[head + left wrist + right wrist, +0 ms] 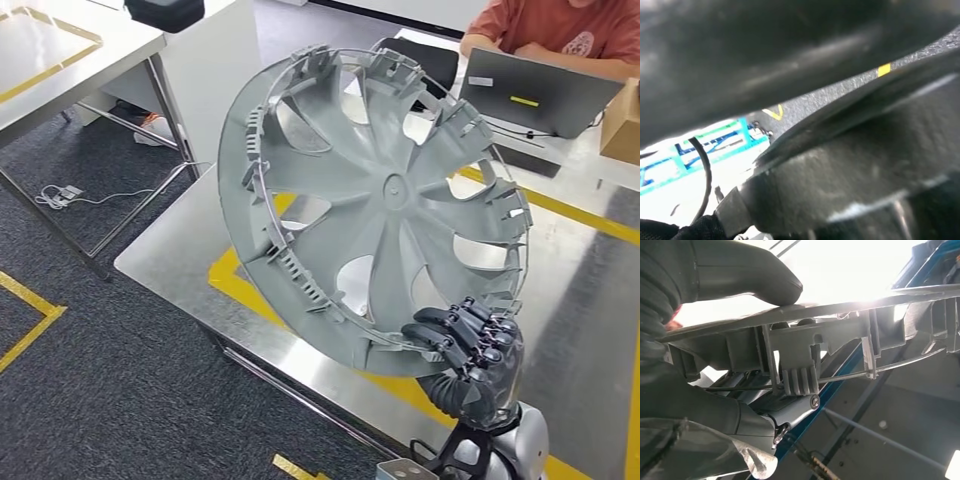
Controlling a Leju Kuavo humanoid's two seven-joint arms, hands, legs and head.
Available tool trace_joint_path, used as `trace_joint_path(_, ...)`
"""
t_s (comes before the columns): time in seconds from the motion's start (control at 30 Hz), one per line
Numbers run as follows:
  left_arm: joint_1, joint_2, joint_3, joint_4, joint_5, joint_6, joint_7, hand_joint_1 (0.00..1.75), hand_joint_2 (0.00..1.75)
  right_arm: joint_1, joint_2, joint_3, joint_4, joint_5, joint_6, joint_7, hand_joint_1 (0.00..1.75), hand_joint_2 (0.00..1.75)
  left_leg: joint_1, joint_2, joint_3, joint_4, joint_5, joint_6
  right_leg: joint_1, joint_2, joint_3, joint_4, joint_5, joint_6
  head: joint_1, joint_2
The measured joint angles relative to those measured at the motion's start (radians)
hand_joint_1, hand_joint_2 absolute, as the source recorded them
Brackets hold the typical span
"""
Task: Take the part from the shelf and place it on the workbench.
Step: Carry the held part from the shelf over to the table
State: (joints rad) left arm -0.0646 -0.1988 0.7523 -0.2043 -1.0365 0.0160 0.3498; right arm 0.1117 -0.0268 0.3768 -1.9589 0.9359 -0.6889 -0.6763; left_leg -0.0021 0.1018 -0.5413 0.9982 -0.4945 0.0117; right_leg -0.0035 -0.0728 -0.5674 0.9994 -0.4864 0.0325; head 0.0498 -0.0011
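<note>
Grey plastic wheel cover [377, 205], inner ribbed side facing the head camera, held tilted in the air above the near edge of a steel workbench [181, 250]. Right hand [472, 350] grips the cover's rim at about 5 o'clock, dark fingers curled over the edge; in the right wrist view the thumb [749, 275] presses one face of the rim [791, 315] with fingers beneath. Left hand: state cannot be told; its wrist view is blurred dark shapes.

Workbench top is brushed metal with yellow tape lines [573, 215]. Floor is dark grey carpet [113, 380] with yellow markings. At 10 o'clock, a white table [68, 60], cable [68, 195] on the floor beneath. At 1 o'clock, a person in an orange shirt [558, 25] behind a grey laptop [540, 90]; cardboard box [623, 125] at 2 o'clock.
</note>
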Motion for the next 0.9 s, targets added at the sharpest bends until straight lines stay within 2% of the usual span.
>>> trace_joint_path(0.07,-0.001,0.000,0.000,0.000,0.000,0.000,0.000,0.00,0.00,-0.001,0.000,0.000,0.001,0.000,0.000,0.000,1.75,1.75,0.000,0.016,0.003,0.003,-0.004,-0.011,0.000,0.025,-0.002,0.000,0.004,-0.013,0.000,0.000)
trace_joint_path(0.1,-0.003,0.000,0.000,0.000,0.000,0.000,0.000,0.00,0.00,-0.001,-0.001,0.001,0.001,0.000,0.000,0.000,1.75,1.75,0.002,0.006,0.001,0.012,-0.012,-0.017,-0.002,0.036,-0.002,-0.001,0.006,-0.019,-0.001,0.000)
trace_joint_path(0.13,-0.003,0.000,0.000,0.000,0.000,0.000,0.000,0.00,0.00,-0.001,-0.001,0.001,0.001,0.000,0.000,0.000,1.75,1.75,0.004,-0.015,-0.007,0.036,-0.029,-0.022,-0.005,0.047,-0.002,-0.003,0.008,-0.025,-0.002,0.000)
trace_joint_path(0.2,-0.003,0.000,0.000,0.000,0.000,0.000,0.000,0.00,0.00,-0.004,-0.002,0.003,0.002,0.001,0.000,0.000,1.75,1.75,0.008,-0.070,-0.050,0.138,-0.087,-0.029,-0.007,0.068,-0.001,-0.004,0.011,-0.034,-0.004,0.000)
trace_joint_path(0.23,-0.002,0.000,0.000,0.000,0.000,0.000,0.000,0.00,0.00,-0.005,-0.002,0.004,0.002,0.001,0.000,0.000,1.75,1.75,0.009,-0.084,-0.080,0.204,-0.116,-0.030,-0.007,0.080,-0.002,-0.004,0.011,-0.037,-0.005,0.000)
trace_joint_path(0.27,0.000,0.000,0.000,0.000,0.000,0.000,0.000,0.00,0.00,-0.006,-0.002,0.005,0.003,0.001,0.000,0.000,1.75,1.75,0.009,-0.090,-0.106,0.256,-0.132,-0.030,-0.006,0.094,-0.002,-0.004,0.011,-0.039,-0.005,0.000)
trace_joint_path(0.3,0.001,0.000,0.000,0.000,0.001,0.000,0.001,0.00,0.00,-0.006,-0.003,0.007,0.005,0.001,0.000,0.001,1.75,1.75,0.009,-0.093,-0.122,0.283,-0.133,-0.030,-0.006,0.109,-0.002,-0.003,0.011,-0.039,-0.005,0.000)
trace_joint_path(0.33,0.002,0.001,0.000,0.000,0.001,0.000,0.002,0.00,0.00,-0.006,-0.003,0.008,0.007,0.002,0.000,0.004,1.75,1.75,0.009,-0.095,-0.121,0.272,-0.113,-0.028,-0.005,0.124,-0.001,-0.003,0.011,-0.039,-0.005,0.000)
trace_joint_path(0.37,0.003,0.001,0.001,0.000,0.002,-0.001,0.002,0.00,0.00,-0.007,-0.003,0.009,0.009,0.002,0.000,0.008,1.75,1.75,0.009,-0.101,-0.105,0.227,-0.078,-0.024,-0.005,0.138,0.000,-0.002,0.011,-0.039,-0.005,0.000)
trace_joint_path(0.43,0.002,0.002,0.001,0.000,0.002,-0.001,0.003,0.00,0.00,-0.009,-0.004,0.013,0.012,0.004,0.000,0.016,1.75,1.75,0.012,-0.145,-0.055,0.097,-0.007,-0.014,-0.005,0.164,-0.002,0.002,0.011,-0.036,-0.004,0.000)
trace_joint_path(0.47,0.002,0.002,0.002,0.000,0.002,-0.002,0.003,0.00,0.00,-0.011,-0.004,0.014,0.013,0.004,0.000,0.018,1.75,1.75,0.013,-0.167,-0.036,0.050,0.010,-0.011,-0.006,0.177,-0.006,0.004,0.012,-0.032,-0.005,0.000)
trace_joint_path(0.5,0.002,0.003,0.004,0.000,0.002,-0.001,0.003,0.00,0.00,-0.014,-0.004,0.016,0.014,0.004,0.000,0.020,1.75,1.75,0.014,-0.183,-0.027,0.023,0.015,-0.009,-0.007,0.189,-0.012,0.005,0.013,-0.025,-0.004,0.000)
trace_joint_path(0.53,0.002,0.003,0.005,0.000,0.003,-0.001,0.003,0.00,0.00,-0.017,-0.004,0.018,0.015,0.005,0.000,0.021,1.75,1.75,0.013,-0.182,-0.024,0.017,0.011,-0.007,-0.009,0.201,-0.017,0.006,0.015,-0.018,-0.004,0.000)
trace_joint_path(0.57,0.002,0.003,0.006,0.000,0.003,-0.001,0.003,0.00,0.00,-0.018,-0.004,0.019,0.015,0.005,0.000,0.022,1.75,1.75,0.013,-0.172,-0.023,0.012,0.012,-0.004,-0.011,0.212,-0.023,0.004,0.018,-0.011,-0.004,0.000)
trace_joint_path(0.6,0.001,0.002,0.007,0.000,0.003,0.000,0.003,0.00,0.00,-0.018,-0.005,0.021,0.015,0.005,0.000,0.023,1.75,1.75,0.014,-0.159,-0.022,0.007,0.015,0.000,-0.011,0.205,-0.029,0.007,0.016,-0.005,-0.004,0.000)
trace_joint_path(0.67,0.000,0.000,0.007,0.000,0.003,0.000,0.003,0.00,0.00,-0.020,-0.006,0.023,0.016,0.006,0.000,0.024,1.75,1.75,0.017,-0.132,-0.018,-0.002,0.019,0.011,-0.008,0.150,-0.062,0.060,-0.016,0.005,0.002,0.000)
trace_joint_path(0.7,0.000,0.000,0.007,0.000,0.003,0.000,0.003,0.00,0.00,-0.022,-0.007,0.024,0.016,0.006,0.000,0.024,1.75,1.75,0.016,-0.118,-0.017,-0.004,0.019,0.015,-0.007,0.113,-0.090,0.118,-0.047,0.009,0.004,0.000)
trace_joint_path(0.73,0.001,-0.001,0.008,0.000,0.003,0.000,0.003,0.00,0.00,-0.023,-0.008,0.025,0.017,0.006,0.000,0.024,1.75,1.75,0.016,-0.103,-0.017,-0.004,0.017,0.017,-0.008,0.092,-0.125,0.189,-0.080,0.013,0.007,0.000)
trace_joint_path(0.77,0.002,-0.001,0.008,0.000,0.003,0.000,0.003,0.00,0.00,-0.024,-0.008,0.025,0.018,0.006,0.000,0.024,1.75,1.75,0.015,-0.088,-0.017,-0.004,0.016,0.017,-0.009,0.083,-0.158,0.255,-0.104,0.017,0.007,0.000)
trace_joint_path(0.8,0.003,0.000,0.009,0.000,0.003,0.000,0.003,0.00,0.00,-0.023,-0.009,0.026,0.019,0.006,0.000,0.024,1.75,1.75,0.015,-0.073,-0.016,-0.004,0.015,0.017,-0.011,0.079,-0.177,0.294,-0.112,0.021,0.007,0.000)
trace_joint_path(0.83,0.003,0.000,0.009,0.000,0.003,0.000,0.003,0.00,0.00,-0.023,-0.010,0.026,0.020,0.006,0.000,0.025,1.75,1.75,0.015,-0.059,-0.015,-0.004,0.013,0.016,-0.013,0.075,-0.177,0.296,-0.100,0.023,0.007,0.000)
trace_joint_path(0.87,0.002,-0.001,0.010,0.000,0.003,0.000,0.003,0.00,0.00,-0.023,-0.011,0.026,0.020,0.006,0.000,0.027,1.75,1.75,0.015,-0.046,-0.013,-0.004,0.011,0.014,-0.014,0.069,-0.154,0.253,-0.072,0.024,0.007,0.000)
trace_joint_path(0.9,0.001,-0.002,0.010,0.000,0.004,0.000,0.003,0.00,0.00,-0.024,-0.012,0.026,0.021,0.006,0.000,0.030,1.75,1.75,0.015,-0.035,-0.009,-0.003,0.009,0.010,-0.015,0.054,-0.113,0.181,-0.036,0.025,0.007,0.000)
